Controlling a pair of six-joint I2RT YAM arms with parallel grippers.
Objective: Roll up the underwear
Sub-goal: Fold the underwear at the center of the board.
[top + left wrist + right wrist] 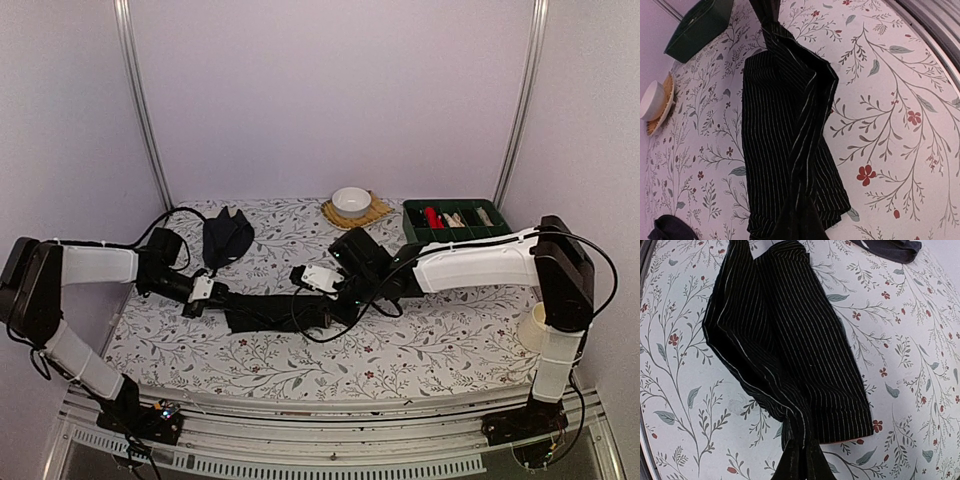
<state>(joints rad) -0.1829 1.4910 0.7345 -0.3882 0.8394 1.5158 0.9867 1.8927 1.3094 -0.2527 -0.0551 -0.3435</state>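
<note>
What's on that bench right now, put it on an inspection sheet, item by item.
Surface: table with a floral-print cover, no spills seen.
Job's things: striped underwear stretched between both grippers, not rolled.
Clutter: dark cap at rear left; white bowl on a woven mat; green tray holding small items, rear right.
Grippers: left gripper and right gripper each shut on an end of the striped underwear.
Cables: black cables loop off both arms, one over the table below the garment.
Surroundings: plain pale walls, two metal posts.
</note>
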